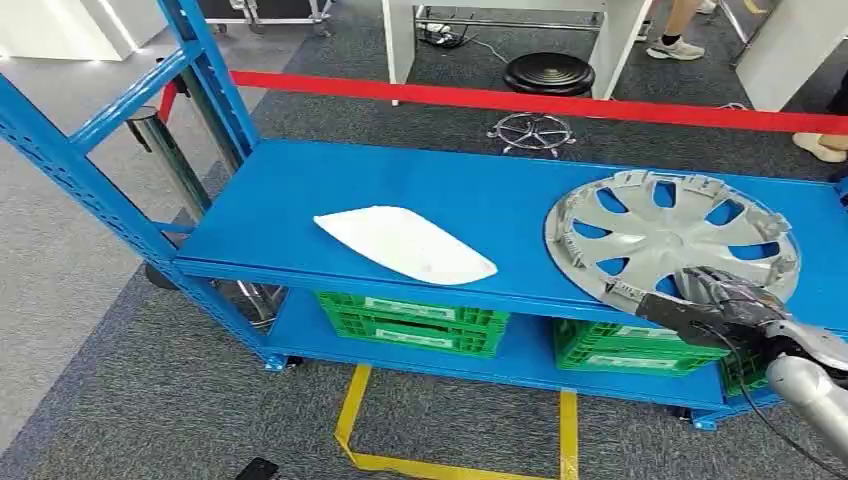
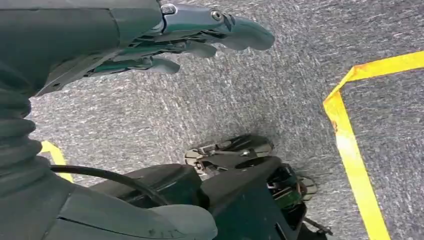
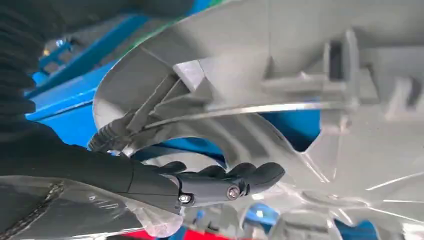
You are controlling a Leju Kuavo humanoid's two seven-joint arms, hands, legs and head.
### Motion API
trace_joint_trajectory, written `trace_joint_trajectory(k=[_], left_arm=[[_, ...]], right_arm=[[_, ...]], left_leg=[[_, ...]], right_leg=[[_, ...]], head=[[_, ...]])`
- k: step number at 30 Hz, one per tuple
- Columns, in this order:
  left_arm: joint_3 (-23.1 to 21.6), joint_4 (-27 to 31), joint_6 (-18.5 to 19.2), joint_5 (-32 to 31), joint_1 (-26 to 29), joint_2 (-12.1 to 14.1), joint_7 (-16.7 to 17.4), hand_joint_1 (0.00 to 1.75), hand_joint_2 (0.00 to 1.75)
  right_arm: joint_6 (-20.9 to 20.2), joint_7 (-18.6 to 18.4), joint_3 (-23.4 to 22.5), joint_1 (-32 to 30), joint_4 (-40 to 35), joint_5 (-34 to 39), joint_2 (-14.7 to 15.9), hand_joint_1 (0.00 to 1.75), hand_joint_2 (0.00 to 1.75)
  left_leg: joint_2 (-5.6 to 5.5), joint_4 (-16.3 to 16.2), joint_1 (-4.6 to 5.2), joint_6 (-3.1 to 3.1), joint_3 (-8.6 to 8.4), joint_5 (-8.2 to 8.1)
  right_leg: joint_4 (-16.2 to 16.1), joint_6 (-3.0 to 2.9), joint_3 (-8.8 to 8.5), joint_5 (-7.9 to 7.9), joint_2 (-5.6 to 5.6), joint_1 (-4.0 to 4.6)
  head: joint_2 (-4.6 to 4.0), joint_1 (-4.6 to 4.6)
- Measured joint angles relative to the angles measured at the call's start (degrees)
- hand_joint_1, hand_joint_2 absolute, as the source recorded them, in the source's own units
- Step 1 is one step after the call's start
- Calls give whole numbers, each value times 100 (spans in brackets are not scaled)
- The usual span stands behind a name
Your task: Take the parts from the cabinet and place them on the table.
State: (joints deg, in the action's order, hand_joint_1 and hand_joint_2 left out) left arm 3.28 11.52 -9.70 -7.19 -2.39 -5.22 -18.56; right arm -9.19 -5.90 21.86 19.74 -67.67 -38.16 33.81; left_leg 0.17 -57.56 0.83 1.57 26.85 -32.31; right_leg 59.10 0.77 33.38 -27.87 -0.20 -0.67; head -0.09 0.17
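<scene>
A silver wheel cover (image 1: 670, 235) lies inner side up at the right of the blue cabinet shelf (image 1: 300, 190), its near rim over the front edge. My right hand (image 1: 725, 300) grips that near rim. In the right wrist view its dark fingers (image 3: 225, 177) curl over a spoke of the wheel cover (image 3: 300, 65) beside an opening. A white curved panel (image 1: 405, 243) lies flat on the shelf's middle, apart from the hand. My left hand (image 2: 200, 35) hangs over the grey carpet, fingers spread and holding nothing.
Green crates (image 1: 410, 322) stand on the lower shelf. Blue uprights (image 1: 90, 180) frame the cabinet's left end. A red barrier band (image 1: 540, 100) runs behind it, with a black stool (image 1: 548, 72) and a person's feet (image 1: 675, 48) beyond. Yellow floor tape (image 1: 350, 420) marks the carpet.
</scene>
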Motion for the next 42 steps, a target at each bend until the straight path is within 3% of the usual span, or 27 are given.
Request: trace_joint_trajectory(k=[8, 28, 29, 33, 34, 38, 42], left_arm=[[0, 0, -13, 2, 5, -2, -20, 0, 175], [2, 0, 46, 33, 19, 0, -63, 0, 175], [6, 0, 96, 74, 24, 0, -87, 0, 0], [116, 0, 308, 303, 77, 0, -304, 0, 0], [160, -2, 367, 374, 91, 0, -341, 0, 175], [339, -2, 437, 481, 115, 0, -339, 0, 175], [437, -2, 448, 507, 132, -2, -359, 0, 175]], right_arm=[[623, 105, 85, -410, -500, -436, -72, 175, 175], [807, 280, 37, -751, -1268, -560, -136, 175, 175], [834, 300, 15, -838, -1410, -584, -138, 175, 175], [1084, 509, -87, -1348, -2256, -702, -138, 175, 175], [1184, 572, -109, -1492, -2490, -765, -140, 175, 175], [1864, 873, -188, -2085, -3417, -1376, -214, 175, 175], [2701, 932, -181, -2767, -4213, -2056, -405, 175, 175]], left_leg=[[0, 0, -1, 0, 0, 0], [-1, 0, 1, 0, 1, 0], [-1, 0, 1, 0, 1, 0], [-2, 1, 0, 1, 4, -1], [-2, 2, 0, 1, 4, -2], [-2, 4, -2, 3, 5, -4], [-3, 5, -3, 2, 7, -5]], right_leg=[[0, 0, 1, -1, 0, 1], [-1, 1, -1, -1, -5, 0], [-1, 1, -1, -1, -5, 0], [-1, 5, 1, -6, -5, 0], [-1, 3, 2, -8, -5, 0], [-1, 5, 3, -13, -6, 2], [-1, 4, 5, -15, -9, 3]], head=[[0, -2], [0, -2], [0, -2], [0, 0], [0, -4], [0, -2], [0, -2]])
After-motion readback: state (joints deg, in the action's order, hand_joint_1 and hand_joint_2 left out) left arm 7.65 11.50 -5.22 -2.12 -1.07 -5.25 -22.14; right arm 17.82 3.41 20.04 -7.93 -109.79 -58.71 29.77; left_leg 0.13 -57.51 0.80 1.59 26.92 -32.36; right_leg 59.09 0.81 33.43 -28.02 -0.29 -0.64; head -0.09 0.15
